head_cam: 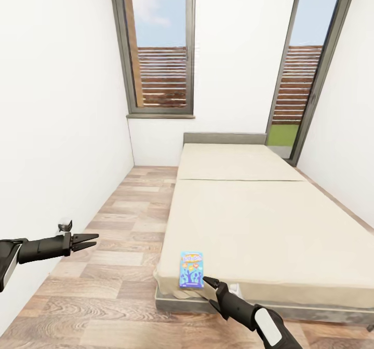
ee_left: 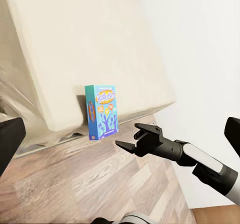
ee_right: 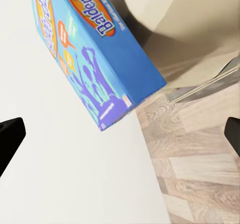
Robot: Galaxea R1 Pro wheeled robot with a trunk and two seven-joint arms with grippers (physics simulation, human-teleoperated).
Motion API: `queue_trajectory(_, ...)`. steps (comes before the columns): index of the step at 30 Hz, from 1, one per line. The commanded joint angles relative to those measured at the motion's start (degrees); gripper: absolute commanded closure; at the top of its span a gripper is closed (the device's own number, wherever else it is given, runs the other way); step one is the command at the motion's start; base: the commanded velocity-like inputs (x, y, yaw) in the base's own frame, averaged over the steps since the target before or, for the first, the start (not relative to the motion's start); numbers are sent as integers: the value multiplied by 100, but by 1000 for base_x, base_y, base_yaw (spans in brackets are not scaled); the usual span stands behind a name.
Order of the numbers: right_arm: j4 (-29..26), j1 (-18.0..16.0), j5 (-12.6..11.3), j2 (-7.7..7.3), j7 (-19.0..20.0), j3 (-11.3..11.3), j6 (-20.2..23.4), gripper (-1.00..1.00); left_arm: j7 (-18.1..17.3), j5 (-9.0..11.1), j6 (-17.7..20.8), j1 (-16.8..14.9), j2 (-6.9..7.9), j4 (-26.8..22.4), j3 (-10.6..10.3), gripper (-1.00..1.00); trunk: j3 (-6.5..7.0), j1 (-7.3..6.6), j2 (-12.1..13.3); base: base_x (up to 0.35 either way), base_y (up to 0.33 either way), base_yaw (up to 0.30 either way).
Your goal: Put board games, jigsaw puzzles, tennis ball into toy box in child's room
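In the head view, a blue board game [head_cam: 191, 270] was seen lying flat on the bed [head_cam: 270, 224], at the near corner on the robot's left side. Its long axis ran along the bed's length, toward the headboard [head_cam: 224, 138]. The right gripper [head_cam: 208, 282] was placed just beside the box's near right corner, its fingers spread wide; contact could not be judged. The left gripper [head_cam: 89, 241] was held well apart over the wood floor [head_cam: 104, 266] near the white wall [head_cam: 57, 110], with its fingers widely parted. Two tall windows [head_cam: 160, 48] were seen behind the bed.

In the left wrist view, the board game [ee_left: 102, 111] was seen at the mattress edge, and the right gripper [ee_left: 131, 138] close beside it with a wide gap between its fingers.

In the right wrist view, the board game [ee_right: 90, 49] was seen close ahead, lettered side facing the camera, one corner reaching past the bed's edge over the floor [ee_right: 200, 159]. The two dark fingertips [ee_right: 10, 139] were set wide at the picture's edges.
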Motion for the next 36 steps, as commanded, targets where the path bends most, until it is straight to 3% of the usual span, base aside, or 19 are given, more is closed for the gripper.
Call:
queue_trajectory(1,-2,-4,-3,7,6,-40,42,-100,-41,-45,59,-4,-2,-3,12,-100,-6,0,-2,56,27,0)
queue_trajectory(36,-2,-4,-2,14,11,-40,42,-100,-41,-44,49,0,-2,-3,-4,-100,-6,0,-2,49,3,0)
